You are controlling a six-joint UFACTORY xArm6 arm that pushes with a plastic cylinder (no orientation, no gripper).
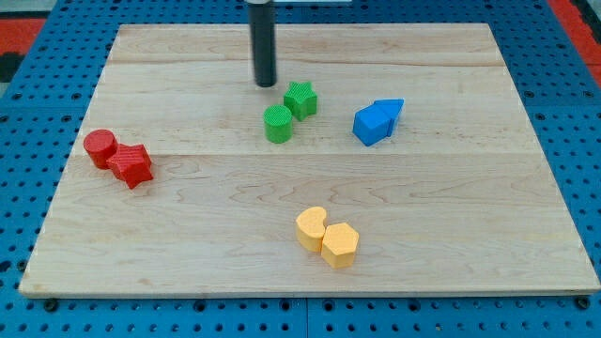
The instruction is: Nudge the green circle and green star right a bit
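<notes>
The green circle (278, 124) and the green star (300, 99) sit touching near the board's upper middle, the star up and to the right of the circle. My tip (266, 84) rests on the board just up and to the left of both green blocks, a short gap from the star's left side and above the circle.
A red circle (100, 147) and red star (131, 165) sit together at the view's left. Two blue blocks (377, 120) sit right of the green pair. Two yellow blocks (327, 238) lie near the bottom middle. The wooden board (470, 235) lies on a blue pegboard.
</notes>
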